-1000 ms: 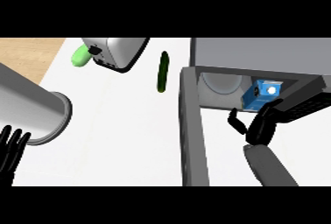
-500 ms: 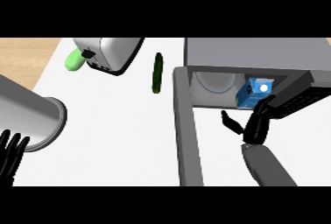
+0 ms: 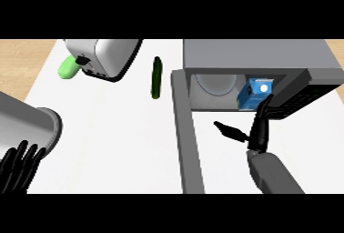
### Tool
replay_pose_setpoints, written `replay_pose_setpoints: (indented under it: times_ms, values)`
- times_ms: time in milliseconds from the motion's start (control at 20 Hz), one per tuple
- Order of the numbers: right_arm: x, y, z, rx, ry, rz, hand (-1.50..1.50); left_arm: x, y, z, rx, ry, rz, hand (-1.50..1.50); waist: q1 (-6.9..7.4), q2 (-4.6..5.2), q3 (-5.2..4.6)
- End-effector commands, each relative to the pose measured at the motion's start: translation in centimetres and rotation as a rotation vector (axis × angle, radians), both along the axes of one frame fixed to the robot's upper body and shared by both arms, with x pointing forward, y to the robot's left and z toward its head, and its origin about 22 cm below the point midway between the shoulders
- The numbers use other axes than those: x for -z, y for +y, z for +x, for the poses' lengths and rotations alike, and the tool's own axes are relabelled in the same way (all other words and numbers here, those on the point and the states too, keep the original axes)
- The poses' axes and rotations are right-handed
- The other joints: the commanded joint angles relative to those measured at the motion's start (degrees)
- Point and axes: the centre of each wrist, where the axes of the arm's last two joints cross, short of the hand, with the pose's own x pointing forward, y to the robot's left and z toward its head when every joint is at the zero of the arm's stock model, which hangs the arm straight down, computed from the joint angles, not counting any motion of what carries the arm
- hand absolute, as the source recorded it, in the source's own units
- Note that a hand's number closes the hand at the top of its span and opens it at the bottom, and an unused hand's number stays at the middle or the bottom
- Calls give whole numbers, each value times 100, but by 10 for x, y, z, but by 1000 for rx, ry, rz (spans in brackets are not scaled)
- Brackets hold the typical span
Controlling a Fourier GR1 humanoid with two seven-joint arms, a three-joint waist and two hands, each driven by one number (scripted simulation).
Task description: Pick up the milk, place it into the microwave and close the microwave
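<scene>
As my right hand [image 3: 258,131] draws back open, fingers straight, the milk [image 3: 256,92] stands just past my fingertips inside the microwave [image 3: 259,53]. Placed! Only the door [image 3: 186,136], left of my thumb, remains.

Right forearm [image 3: 272,173]: a smooth, plain grey limb with a rounded section, a little narrower at the end that meets the wrist. Right hand [image 3: 258,133]: black throughout, with a narrow palm, slender tapering fingers [image 3: 266,108] and a pointed thumb [image 3: 230,132]. Left hand [image 3: 20,166]: the same black, its thin fingers showing as dark bars with rounded tips.
</scene>
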Motion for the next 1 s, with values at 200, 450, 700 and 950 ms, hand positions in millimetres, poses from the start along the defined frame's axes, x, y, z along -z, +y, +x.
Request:
replay_pose_setpoints:
  times_ms: [200,450,700,950]
  values:
    - [-21,45,2,-518,-173,237,-150,5,-25,-5,109,1,-25,-150,33,-90,-63]
    - [-8,16,-23,-563,-228,312,-150,0,-44,-7,215,14,-11,-150,-87,-104,-75]
    - [0,-14,-56,-545,-221,309,-150,-16,-61,3,279,0,53,150,-91,-101,-76]
    - [-1,-48,-93,-519,-276,387,-150,5,-87,21,307,-4,103,150,-113,-104,-78]
